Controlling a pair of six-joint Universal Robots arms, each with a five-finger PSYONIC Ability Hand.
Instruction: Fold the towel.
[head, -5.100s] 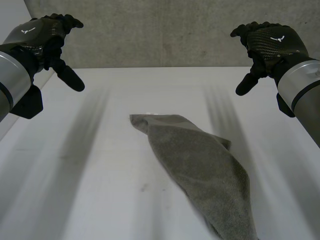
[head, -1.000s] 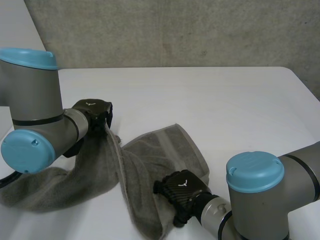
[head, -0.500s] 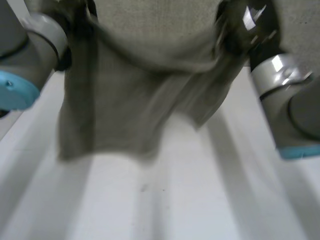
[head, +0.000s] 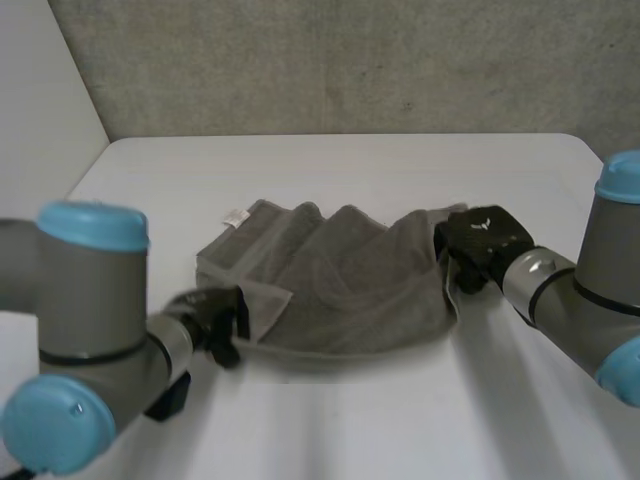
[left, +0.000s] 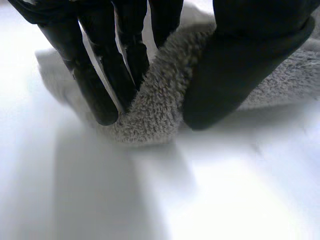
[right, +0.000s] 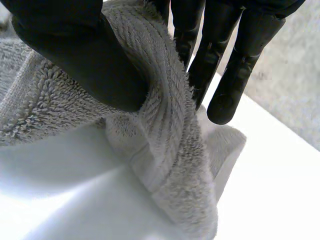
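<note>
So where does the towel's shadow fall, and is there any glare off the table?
Head view: a soft shadow runs along the towel's near edge on the table; no glare spot, the light looks even. Left wrist view: faint shade on the table beneath the fold the left hand pinches. Right wrist view: darker shade under the raised fold held by the right hand.

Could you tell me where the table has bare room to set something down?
Bare table lies between the towel and the concrete wall, and again on the towel's near side, between the left arm and the right arm. The middle is crowded: the left hand pinches the towel's near left corner, the right hand its right edge.
</note>
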